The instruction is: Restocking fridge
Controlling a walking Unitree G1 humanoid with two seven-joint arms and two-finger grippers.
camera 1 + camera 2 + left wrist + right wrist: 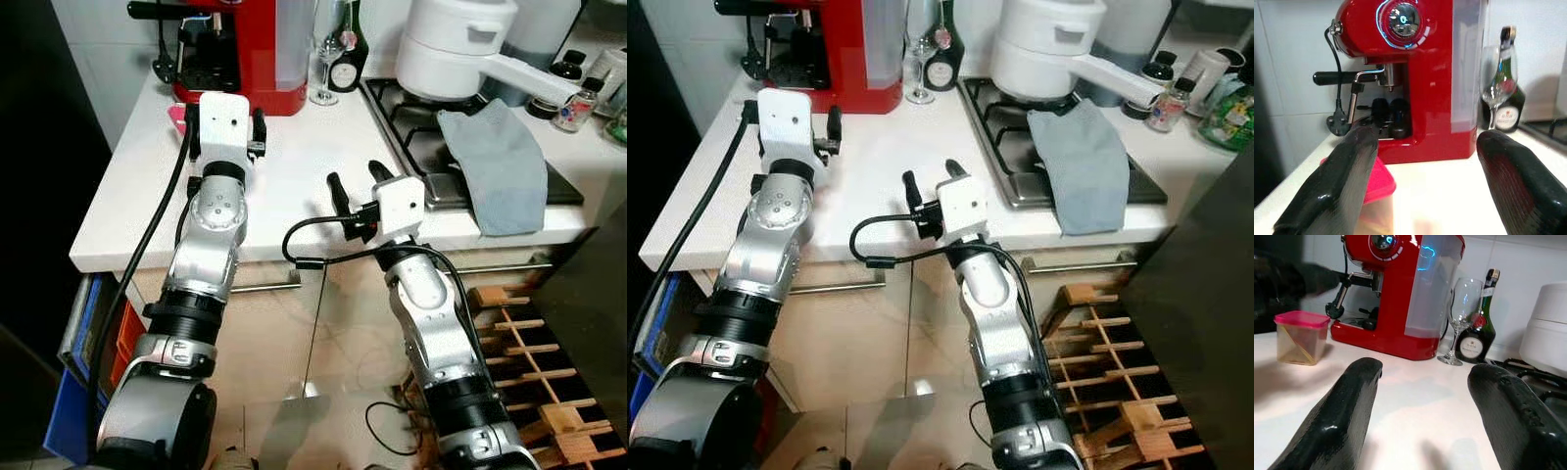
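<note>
The left hand hovered over the left part of the white tabletop, its two black fingers spread apart with nothing between them. Just ahead of it, beside the left finger, sat a small clear container with a pink lid, resting on the tabletop in front of the red espresso machine. To the right of the machine stood an empty wine glass and, just beside it, a dark green bottle against the tiled wall.

Nearer the tabletop's front edge, the right hand hung with its fingers likewise spread and empty, pointing toward the espresso machine. Farther right lay the gas hob, carrying a white pot with a long handle. A grey cloth was draped over the hob's right side. Small bottles stood at the far right.
</note>
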